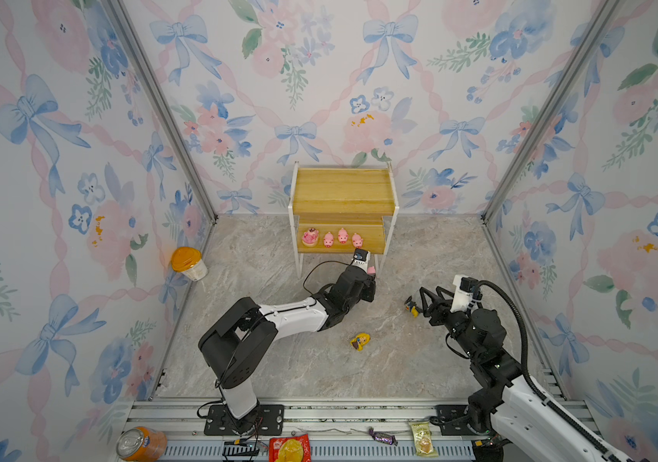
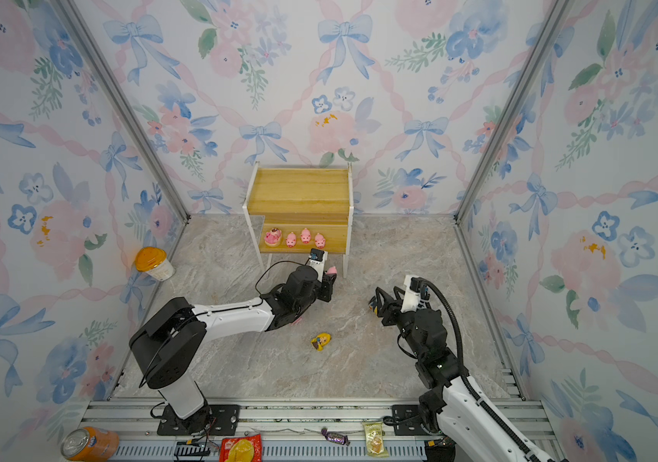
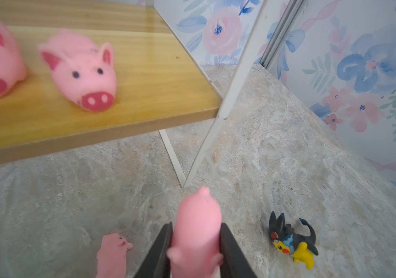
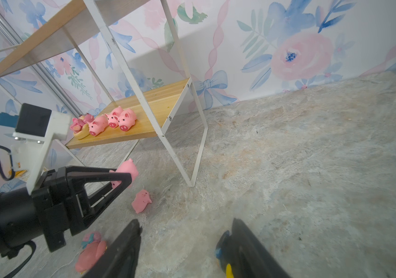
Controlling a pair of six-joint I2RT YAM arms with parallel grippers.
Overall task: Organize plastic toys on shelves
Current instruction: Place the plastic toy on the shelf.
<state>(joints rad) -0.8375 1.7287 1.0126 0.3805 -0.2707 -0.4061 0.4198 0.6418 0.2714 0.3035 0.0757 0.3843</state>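
Observation:
My left gripper is shut on a small pink pig, held just off the front right corner of the shelves. On the lower board stand a pink pig on a round base and three small pigs. My right gripper is open low over the floor, and the black-and-yellow creature lies on the floor below the fingers. Another pig and a pink blue-hatted figure lie on the floor under the left arm. The yellow-haired doll lies between the arms.
An orange-lidded cup stands by the left wall. An orange can, two snack packets and a wrapped candy lie on the front rail. The rack's white leg stands close beside the held pig.

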